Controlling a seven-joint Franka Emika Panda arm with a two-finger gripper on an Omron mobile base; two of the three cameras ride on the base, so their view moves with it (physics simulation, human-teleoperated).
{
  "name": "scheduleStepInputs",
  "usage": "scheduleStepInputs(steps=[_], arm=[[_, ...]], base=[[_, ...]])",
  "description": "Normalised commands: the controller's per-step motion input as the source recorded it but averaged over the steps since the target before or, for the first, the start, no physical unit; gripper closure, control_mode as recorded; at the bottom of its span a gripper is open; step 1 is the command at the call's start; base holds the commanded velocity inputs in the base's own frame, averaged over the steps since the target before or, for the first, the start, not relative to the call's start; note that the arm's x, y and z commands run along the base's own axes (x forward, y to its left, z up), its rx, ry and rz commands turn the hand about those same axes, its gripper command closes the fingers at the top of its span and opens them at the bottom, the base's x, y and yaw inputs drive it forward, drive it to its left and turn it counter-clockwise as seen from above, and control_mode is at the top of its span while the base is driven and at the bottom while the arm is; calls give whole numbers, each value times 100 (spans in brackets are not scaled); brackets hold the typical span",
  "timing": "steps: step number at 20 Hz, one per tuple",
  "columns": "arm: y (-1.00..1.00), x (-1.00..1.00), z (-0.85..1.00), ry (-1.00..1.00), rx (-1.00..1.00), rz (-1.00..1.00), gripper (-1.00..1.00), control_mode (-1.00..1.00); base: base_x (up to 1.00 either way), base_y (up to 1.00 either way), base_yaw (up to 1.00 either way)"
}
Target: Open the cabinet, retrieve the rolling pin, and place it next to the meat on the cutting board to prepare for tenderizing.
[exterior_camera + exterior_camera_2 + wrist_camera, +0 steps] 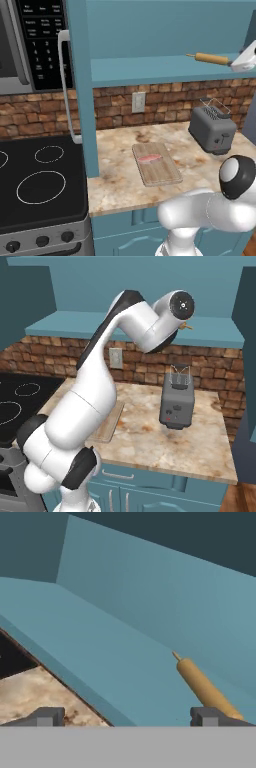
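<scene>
Large teal-blue cabinet (150, 30) already standing open, its teal shelf (165, 70) bare along the left and middle. Slim tan wooden rolling pin (211, 59) lying flat on the right part of that shelf, thin handle pointing left, set slightly askew to the shelf's front edge, well above the counter. White arm's two-finger gripper (128, 717) raised to shelf height at the pin's right end, jaws spread fully wide, holding nothing. In the hand view, right fingertip (210, 716) just at the pin's near end, left fingertip (47, 716) far off over the shelf edge, so pin not yet centred between them; probably needs a sideways shift before closing. Down on the speckled beige stone counter (115, 185), rectangular light-brown wooden cutting board (156, 163) lying left of a grey toaster (212, 129), small pinkish-red steak (150, 158) on the board's far half, leaving its near half free, seemingly room for the pin beside the meat. Retrieval apparently in the reaching stage.
</scene>
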Motion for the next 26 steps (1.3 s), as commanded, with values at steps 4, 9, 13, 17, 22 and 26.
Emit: scheduleStepInputs(steps=[4,9,13,17,22,26], arm=[[-16,28,0,0,-4,-3,-100,-100],[-17,43,0,7,0,0,-100,-100],[-30,47,0,11,0,0,-100,-100],[-47,40,0,2,5,1,-100,-100],[-43,32,0,0,5,4,-100,-100],[-36,19,0,0,3,9,-100,-100]], base=[[0,0,0],[0,0,0],[0,0,0],[0,0,0],[0,0,0],[0,0,0]])
